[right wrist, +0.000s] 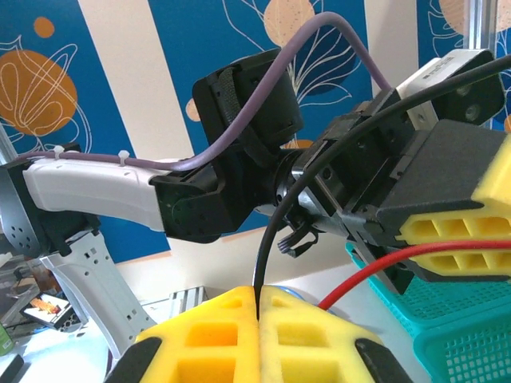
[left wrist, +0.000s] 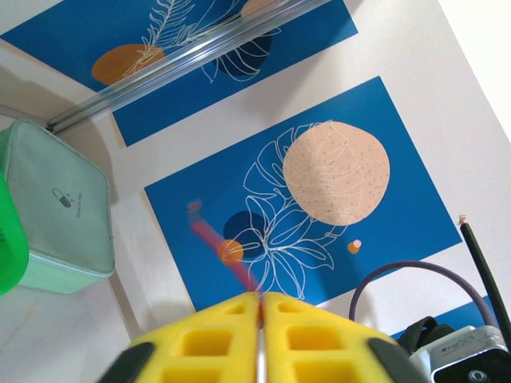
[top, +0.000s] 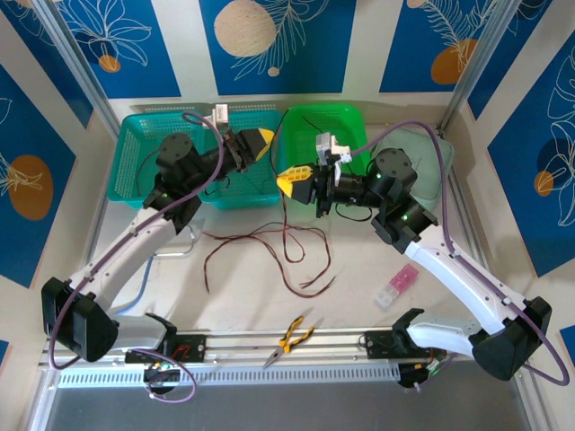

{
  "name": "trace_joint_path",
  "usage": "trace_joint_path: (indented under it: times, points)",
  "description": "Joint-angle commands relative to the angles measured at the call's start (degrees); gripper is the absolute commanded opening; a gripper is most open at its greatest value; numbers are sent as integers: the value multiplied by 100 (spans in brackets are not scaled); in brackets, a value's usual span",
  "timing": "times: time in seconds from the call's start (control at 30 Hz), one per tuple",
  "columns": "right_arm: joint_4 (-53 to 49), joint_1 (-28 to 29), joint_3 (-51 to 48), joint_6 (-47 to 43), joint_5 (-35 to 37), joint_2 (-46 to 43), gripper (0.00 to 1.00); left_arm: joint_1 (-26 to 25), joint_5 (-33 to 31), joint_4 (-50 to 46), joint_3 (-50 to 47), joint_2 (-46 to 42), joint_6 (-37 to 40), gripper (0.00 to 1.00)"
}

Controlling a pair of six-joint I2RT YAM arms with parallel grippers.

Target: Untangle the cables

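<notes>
Yellow foam pads of the left gripper (left wrist: 261, 302) are pressed together on a red cable (left wrist: 214, 244), blurred, low in its wrist frame. The right gripper (right wrist: 259, 294) is clamped on a black cable (right wrist: 274, 227) that rises toward the upper right. Other red and dark brown cables (top: 274, 247) lie looped on the table (top: 359, 269) at the centre of the overhead frame, below the teal basket (top: 130, 157) and green basket (top: 350, 117).

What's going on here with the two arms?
Both arms are raised over the table, each gripping one cable. The left hand is shut on a red cable; the right hand is shut on a black cable. Other thin cables lie loose on the table below, so the untangling isn't finished.
</notes>
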Motion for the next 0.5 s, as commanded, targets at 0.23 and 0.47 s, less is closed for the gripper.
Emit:
trace_joint_path:
  times: [0.23, 0.47]
  points:
    - [217, -261, -219, 27, 473, -368, 0, 38, -347, -887, 197, -509, 811, 0]
    - [-49, -404, -158, -11, 104, -387, 0, 30, 249, -847, 481, -369, 675, 39]
